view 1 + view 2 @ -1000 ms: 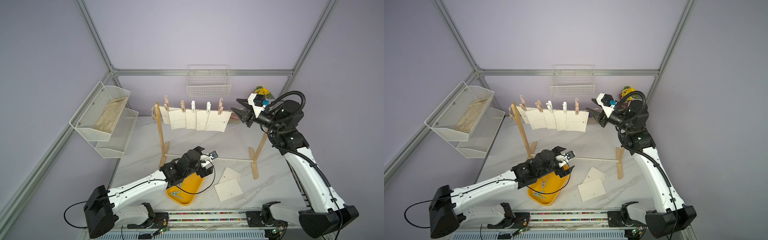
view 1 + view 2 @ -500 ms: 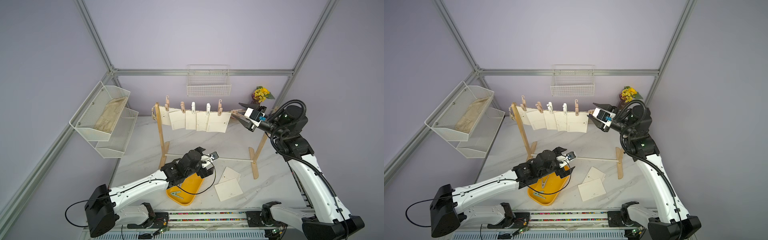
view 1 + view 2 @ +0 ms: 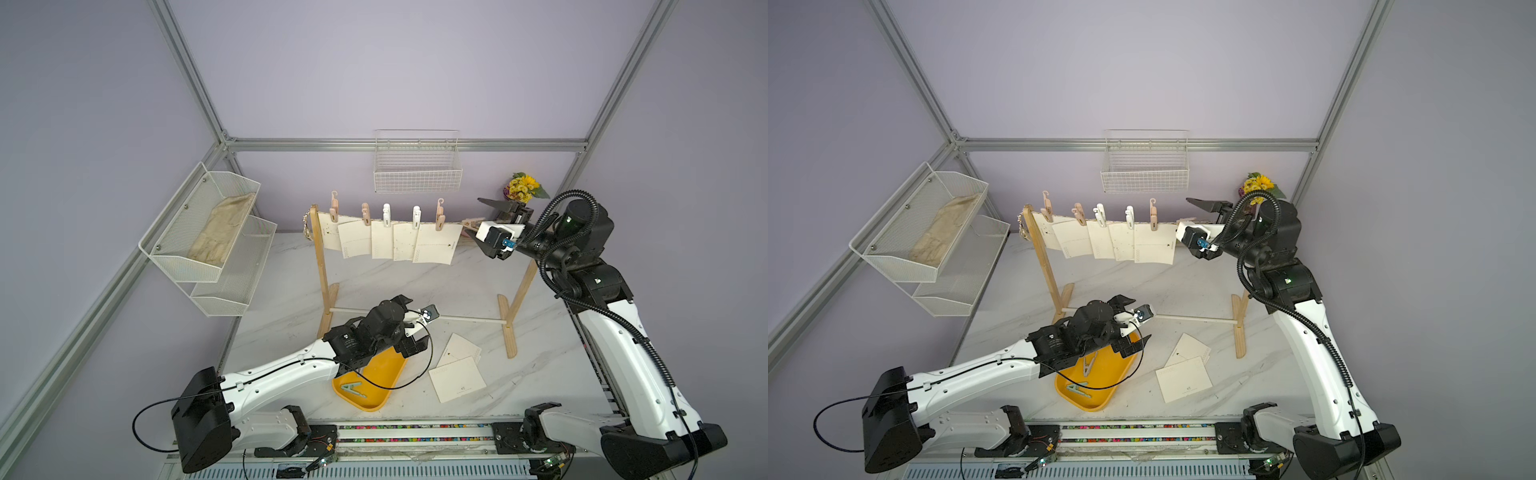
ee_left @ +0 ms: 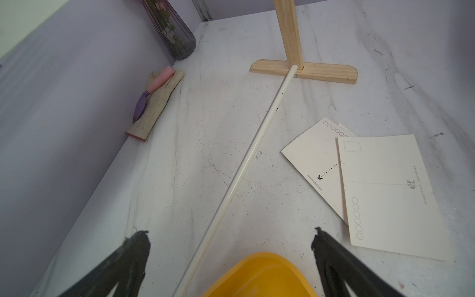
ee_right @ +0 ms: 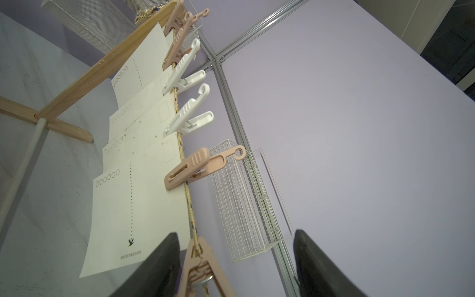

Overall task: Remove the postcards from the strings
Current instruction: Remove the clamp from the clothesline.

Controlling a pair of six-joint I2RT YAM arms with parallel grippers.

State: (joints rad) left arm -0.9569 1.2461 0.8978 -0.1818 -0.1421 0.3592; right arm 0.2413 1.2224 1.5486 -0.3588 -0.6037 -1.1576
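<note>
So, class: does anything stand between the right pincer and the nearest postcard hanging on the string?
Yes. A pink clothespin clipped on the string sits between the open jaws of the right pincer, beside the nearest postcard. Nothing else visible intervenes.

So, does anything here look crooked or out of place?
Yes. One pink clothespin lies sideways along the string, between the jaws of the open right gripper, while five other clothespins stand upright. Loose postcards also lie overlapping, askew, on the table.

Five postcards (image 3: 434, 248) hang, at least two lie flat, six clothespins (image 3: 439, 216) on one string (image 5: 190, 218).
</note>
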